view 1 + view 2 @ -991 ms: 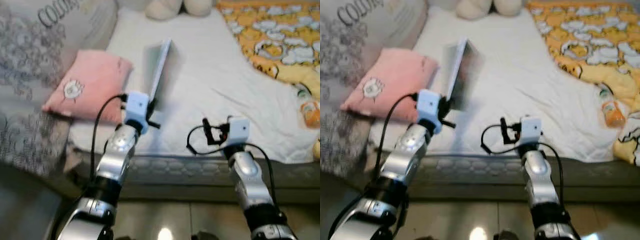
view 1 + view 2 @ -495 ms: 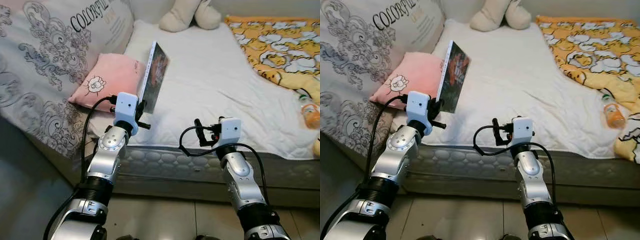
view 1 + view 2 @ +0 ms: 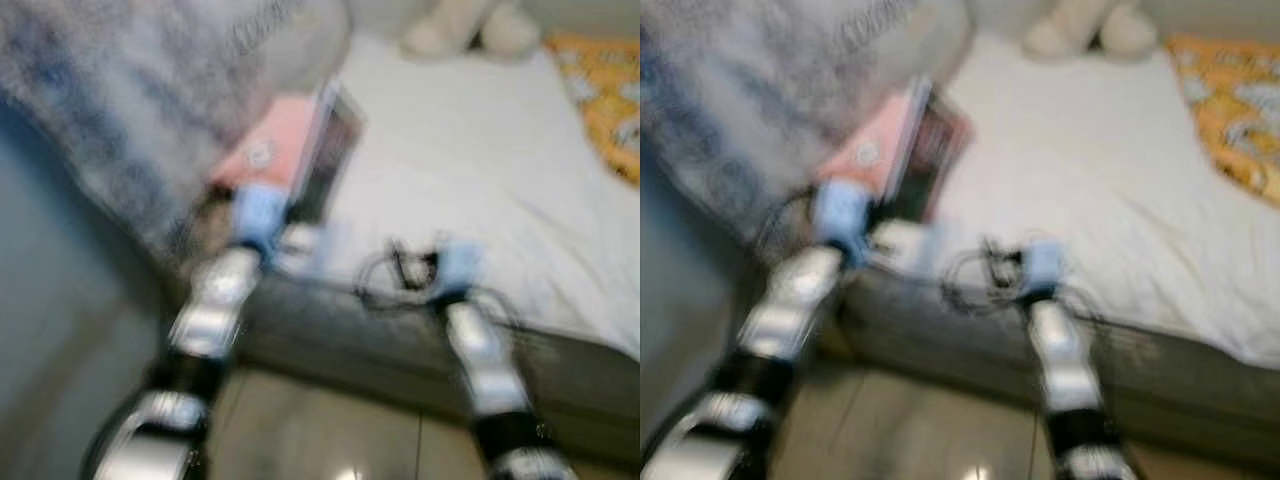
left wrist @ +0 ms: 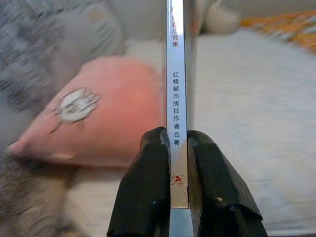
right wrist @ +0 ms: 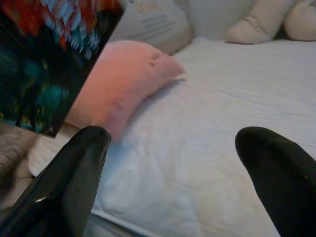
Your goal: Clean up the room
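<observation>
Head views badly smeared; we read them loosely and lean on the wrist cameras.

Left gripper [image 4: 178,163]: our two black fingers [image 4: 148,197] are closed flat on the book [image 4: 177,98], one on each cover, with the spine facing the wrist camera. The pinch sits at the book's lower end, so most of it stands free beyond the fingertips. We judge the edge-on, upright hold is meant to keep the covers shut and the book clear of the bedding while we carry it.

Beyond the fingers and to one side of the book lies the pink pillow [image 4: 98,113]; on the other side stretches the white mattress [image 4: 256,108]. The book touches neither, as far as we can tell.

Right gripper [image 5: 173,168]: fingers spread wide with nothing between them, only mattress past the tips. The book's dark, colourful cover [image 5: 44,59] hangs off to the side of one finger, well clear of it. We take this hand as held ready, not working.

In the head view the book [image 3: 325,160] rises above the left arm near the bed's edge; plush toy [image 3: 470,25] far past it at the bed's head.

Judgement: the book is lifted and in transit; where it goes is not shown.
</observation>
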{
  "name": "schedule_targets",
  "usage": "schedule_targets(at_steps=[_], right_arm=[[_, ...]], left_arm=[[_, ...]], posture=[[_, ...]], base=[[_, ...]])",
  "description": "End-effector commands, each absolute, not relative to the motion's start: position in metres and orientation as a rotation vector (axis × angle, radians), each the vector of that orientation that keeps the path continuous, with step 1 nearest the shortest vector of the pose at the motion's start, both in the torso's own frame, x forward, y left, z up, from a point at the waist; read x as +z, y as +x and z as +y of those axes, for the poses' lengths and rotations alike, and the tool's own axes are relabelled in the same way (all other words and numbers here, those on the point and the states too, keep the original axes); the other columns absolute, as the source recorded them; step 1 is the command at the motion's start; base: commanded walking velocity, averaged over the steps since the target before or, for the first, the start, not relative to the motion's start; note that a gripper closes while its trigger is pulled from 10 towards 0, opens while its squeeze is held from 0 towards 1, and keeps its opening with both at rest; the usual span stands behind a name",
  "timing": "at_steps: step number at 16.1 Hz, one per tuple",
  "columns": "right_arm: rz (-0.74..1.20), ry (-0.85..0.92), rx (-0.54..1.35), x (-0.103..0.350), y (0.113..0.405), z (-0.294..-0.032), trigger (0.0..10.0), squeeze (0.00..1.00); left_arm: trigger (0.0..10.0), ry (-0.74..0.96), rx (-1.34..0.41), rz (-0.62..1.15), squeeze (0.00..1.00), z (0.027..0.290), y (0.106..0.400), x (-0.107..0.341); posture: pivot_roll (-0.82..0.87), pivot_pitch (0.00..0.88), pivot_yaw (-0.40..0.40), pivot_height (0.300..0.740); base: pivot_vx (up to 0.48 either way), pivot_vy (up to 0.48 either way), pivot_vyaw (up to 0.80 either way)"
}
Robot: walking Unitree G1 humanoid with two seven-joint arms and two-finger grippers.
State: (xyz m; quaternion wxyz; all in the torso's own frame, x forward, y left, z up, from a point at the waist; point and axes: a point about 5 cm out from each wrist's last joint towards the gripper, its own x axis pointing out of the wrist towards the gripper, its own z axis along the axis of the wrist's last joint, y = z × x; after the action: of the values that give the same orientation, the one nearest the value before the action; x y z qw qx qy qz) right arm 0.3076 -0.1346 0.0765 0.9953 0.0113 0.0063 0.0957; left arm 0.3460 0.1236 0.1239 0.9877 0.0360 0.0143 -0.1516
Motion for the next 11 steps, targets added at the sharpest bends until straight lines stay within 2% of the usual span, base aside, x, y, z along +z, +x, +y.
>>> schedule_targets(at_steps=[1,5,7,11], right_arm=[[0.016,0.002,0.156,0.0765,0.3068,-0.1479,10.0,0.0],[0.02,-0.011,0.15,0.0756,0.3053,-0.1498,10.0,0.0],[0.011,0.002,0.14,0.0766,0.305,-0.15,10.0,0.0],[0.007,0.006,0.132,0.0765,0.303,-0.151,10.0,0.0]], left_arm=[[10.0,0.055,-0.364,-0.041,0.0,0.1039,0.3491,0.1404],[10.0,0.057,-0.395,-0.048,0.0,0.0979,0.3484,0.1408],[10.0,0.05,-0.41,-0.051,0.0,0.0956,0.3486,0.1418],[10.0,0.069,-0.399,-0.037,0.0,0.0954,0.3537,0.1417]], posture=[[-0.09,0.0,0.078,0.736],[-0.09,0.0,0.082,0.736],[-0.1,0.0,0.087,0.736],[-0.1,0.0,0.089,0.736]], base=[[0.48,0.0,0.0],[0.473,0.0,0.0],[0.458,0.0,-0.77],[0.379,0.0,0.0]])
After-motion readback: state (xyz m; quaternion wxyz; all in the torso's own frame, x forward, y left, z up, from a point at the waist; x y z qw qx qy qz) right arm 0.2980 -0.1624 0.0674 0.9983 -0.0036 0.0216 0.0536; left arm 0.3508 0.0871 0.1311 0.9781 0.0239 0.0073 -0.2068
